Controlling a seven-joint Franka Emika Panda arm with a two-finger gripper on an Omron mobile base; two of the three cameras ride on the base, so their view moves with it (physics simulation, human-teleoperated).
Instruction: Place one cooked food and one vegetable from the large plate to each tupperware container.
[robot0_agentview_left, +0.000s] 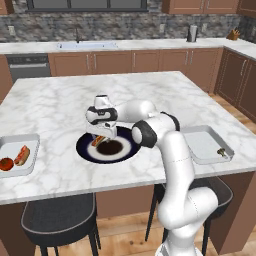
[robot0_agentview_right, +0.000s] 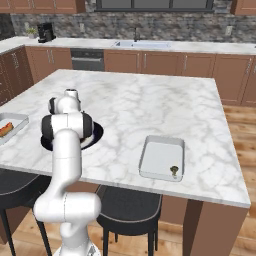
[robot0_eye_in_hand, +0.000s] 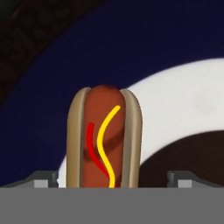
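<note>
From the left base camera, my gripper (robot0_agentview_left: 98, 138) hangs low over the large plate (robot0_agentview_left: 85, 148), jaws wide apart, gripping nothing, with a hot dog (robot0_agentview_left: 98, 140) right under my fingertips at the plate's far-left part. Well off to my left sits a tupperware container (robot0_agentview_left: 18, 139) holding a second hot dog (robot0_agentview_left: 22, 155) and a tomato (robot0_agentview_left: 6, 164); well off to my right the other tupperware container (robot0_agentview_left: 200, 143) holds a small dark vegetable (robot0_agentview_left: 220, 152) in its near corner.

From the right base camera, my arm covers most of the plate (robot0_agentview_right: 96, 133); the right container (robot0_agentview_right: 157, 159) lies far to my right.

Hand camera: the hot dog (robot0_eye_in_hand: 104, 138) lies between my spread fingertips (robot0_eye_in_hand: 43, 179), untouched, across the plate's (robot0_eye_in_hand: 175, 48) navy rim and white ring
</note>
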